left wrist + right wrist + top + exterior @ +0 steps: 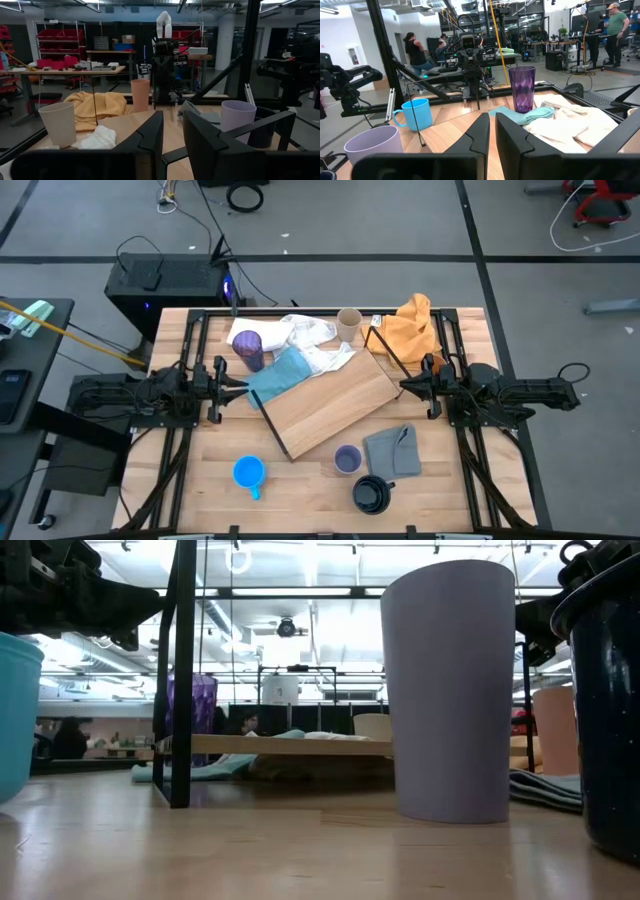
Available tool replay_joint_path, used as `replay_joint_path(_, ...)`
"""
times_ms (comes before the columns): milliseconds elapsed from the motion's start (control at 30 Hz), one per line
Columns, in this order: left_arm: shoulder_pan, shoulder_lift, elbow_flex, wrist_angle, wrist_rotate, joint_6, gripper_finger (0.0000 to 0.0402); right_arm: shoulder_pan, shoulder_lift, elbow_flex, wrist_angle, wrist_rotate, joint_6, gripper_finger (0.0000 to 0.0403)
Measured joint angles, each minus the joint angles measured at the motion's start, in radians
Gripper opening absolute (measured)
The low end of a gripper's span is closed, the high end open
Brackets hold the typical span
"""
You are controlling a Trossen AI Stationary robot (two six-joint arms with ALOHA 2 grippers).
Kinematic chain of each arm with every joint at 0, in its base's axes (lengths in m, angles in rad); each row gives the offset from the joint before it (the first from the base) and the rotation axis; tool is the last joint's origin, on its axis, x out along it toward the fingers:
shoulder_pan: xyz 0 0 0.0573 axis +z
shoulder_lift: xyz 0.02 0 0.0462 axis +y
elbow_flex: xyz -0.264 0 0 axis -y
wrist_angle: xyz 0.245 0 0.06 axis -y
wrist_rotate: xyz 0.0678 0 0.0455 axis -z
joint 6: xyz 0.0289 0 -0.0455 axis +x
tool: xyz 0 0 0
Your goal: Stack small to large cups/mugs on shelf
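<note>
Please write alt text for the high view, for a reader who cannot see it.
Overhead, a light-wood shelf lies at an angle mid-table, with the left gripper and right gripper at its opposite ends. A purple tumbler, beige cup and cloths lie beyond it; a blue mug, lavender cup and black mug sit nearer.

Lavender cup (448, 690) between black mug (610, 710) and shelf (275, 745), purple tumbler (190, 705) beyond.

purple tumbler (248, 347), lavender cup (347, 459), bright blue mug (248, 472), orange cloth (412, 323), grey cloth (392, 450)
</note>
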Motion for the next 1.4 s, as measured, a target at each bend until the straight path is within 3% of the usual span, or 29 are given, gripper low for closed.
replay_joint_path(967, 0.0, 0.0, 0.0, 0.011, 0.0, -0.049, 0.0085, 0.0, 0.0, 0.0, 0.0, 0.0, 0.0, 0.0038)
replay_joint_path(1167, 0.001, 0.0, 0.003, 0.204, 0.001, -0.096, 0.0082, 0.0, 0.0, 0.0, 0.0, 0.0, 0.0, 0.0038)
replay_joint_path(1400, 0.001, 0.001, 0.123, 0.234, 0.015, -0.031, 0.0074, 0.0, 0.0, 0.0, 0.0, 0.0, 0.0, 0.0038)
